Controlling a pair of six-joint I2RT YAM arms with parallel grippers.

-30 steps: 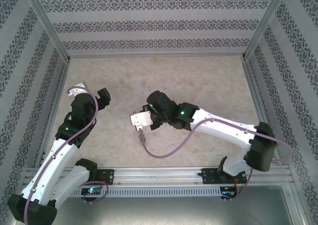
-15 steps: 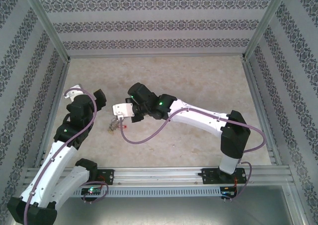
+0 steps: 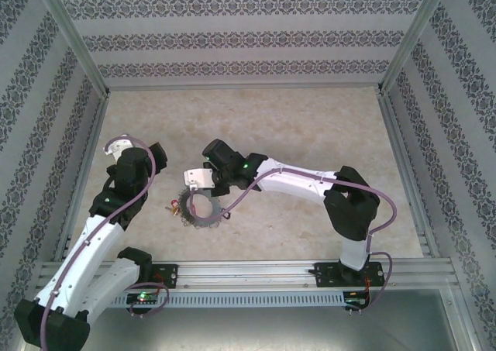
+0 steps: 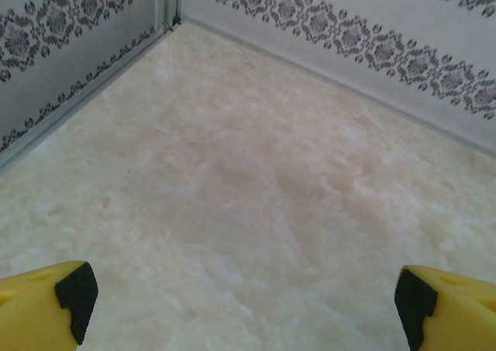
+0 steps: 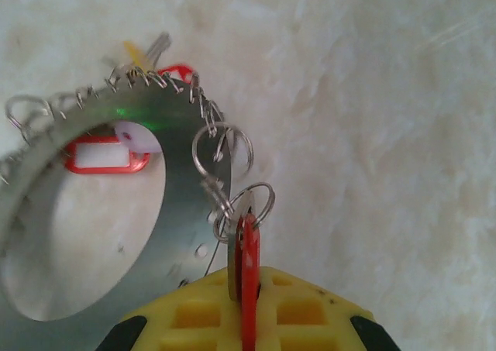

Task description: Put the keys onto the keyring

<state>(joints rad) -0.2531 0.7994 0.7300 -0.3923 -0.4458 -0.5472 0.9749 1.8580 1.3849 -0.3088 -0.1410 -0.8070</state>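
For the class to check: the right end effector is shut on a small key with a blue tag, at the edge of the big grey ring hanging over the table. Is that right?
One detail is wrong: the tag is red, not blue. The right wrist view shows the right end effector shut on the small key with it, at the edge of the big grey ring hanging over the table.

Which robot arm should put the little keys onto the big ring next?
Probably the right. The right gripper pinches the keys, right at the keyring. The left gripper is open, holding nothing.
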